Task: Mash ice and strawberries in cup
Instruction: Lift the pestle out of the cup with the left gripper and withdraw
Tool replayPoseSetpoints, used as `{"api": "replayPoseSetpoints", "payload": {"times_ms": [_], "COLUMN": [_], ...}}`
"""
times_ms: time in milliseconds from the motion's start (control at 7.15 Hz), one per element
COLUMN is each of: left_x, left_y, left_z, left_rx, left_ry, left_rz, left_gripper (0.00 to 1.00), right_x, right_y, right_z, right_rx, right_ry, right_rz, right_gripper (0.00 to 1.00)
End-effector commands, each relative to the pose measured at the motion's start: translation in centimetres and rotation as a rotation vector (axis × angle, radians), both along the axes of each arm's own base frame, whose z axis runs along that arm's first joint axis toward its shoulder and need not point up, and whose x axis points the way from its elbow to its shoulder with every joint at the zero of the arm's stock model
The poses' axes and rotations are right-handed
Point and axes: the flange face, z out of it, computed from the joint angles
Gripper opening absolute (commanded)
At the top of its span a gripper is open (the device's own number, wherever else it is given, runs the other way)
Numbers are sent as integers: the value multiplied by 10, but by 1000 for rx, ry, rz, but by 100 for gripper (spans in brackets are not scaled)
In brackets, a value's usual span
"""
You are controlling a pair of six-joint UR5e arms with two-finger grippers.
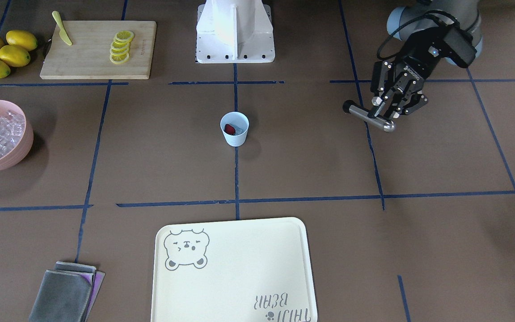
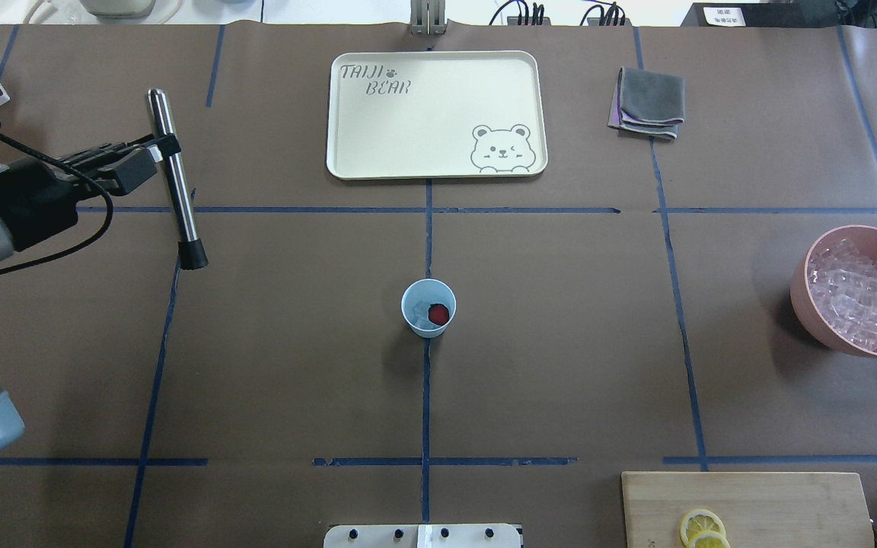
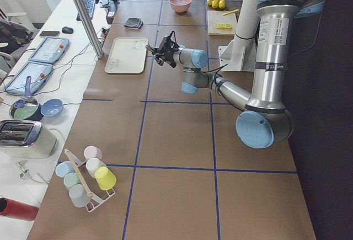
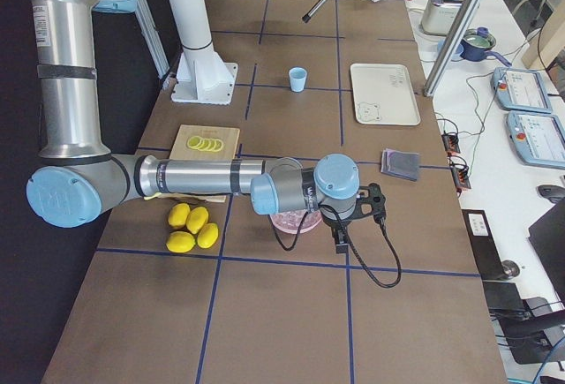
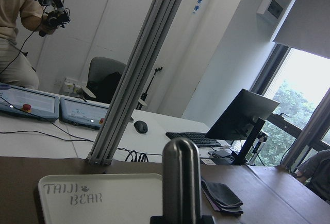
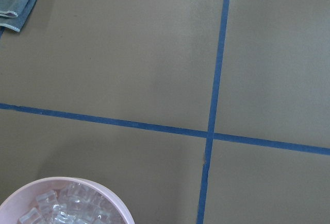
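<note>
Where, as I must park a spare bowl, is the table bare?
Bare: between the cup and the pink bowl; between the cup and the steel rod in the left gripper. Crowded: around the cutting board and lemons.

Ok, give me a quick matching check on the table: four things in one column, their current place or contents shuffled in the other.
1. small pale blue plastic cup
2. long silver metal rod with black end
3. large pink bowl
4. rectangular wooden cutting board

A. heaped with clear ice cubes
B. clamped in the left tool
C. contains a dark red strawberry piece
D. carries yellow lemon slices

Pairs: 1-C, 2-B, 3-A, 4-D
</note>
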Motion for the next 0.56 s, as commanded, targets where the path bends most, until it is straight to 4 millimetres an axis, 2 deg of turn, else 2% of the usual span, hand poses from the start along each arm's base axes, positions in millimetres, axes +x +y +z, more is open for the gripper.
{"api": "replayPoseSetpoints", "payload": {"times_ms": [0, 140, 420], "left_x": [-68, -89, -102], "left_y": [-28, -32, -11], "left_z": [39, 61, 111], "left_rx": [-190, -277, -392], "left_ry": [-103, -137, -171], "left_rz": [115, 169, 247], "left_gripper": [0, 0, 0], "right_x": [0, 0, 0], "right_y": [0, 0, 1], "right_z": [-3, -3, -2], "right_rx": [4, 4, 4], "right_ry": [-1, -1, 0], "right_rz": [0, 0, -1], "right_gripper": [100, 100, 100]}}
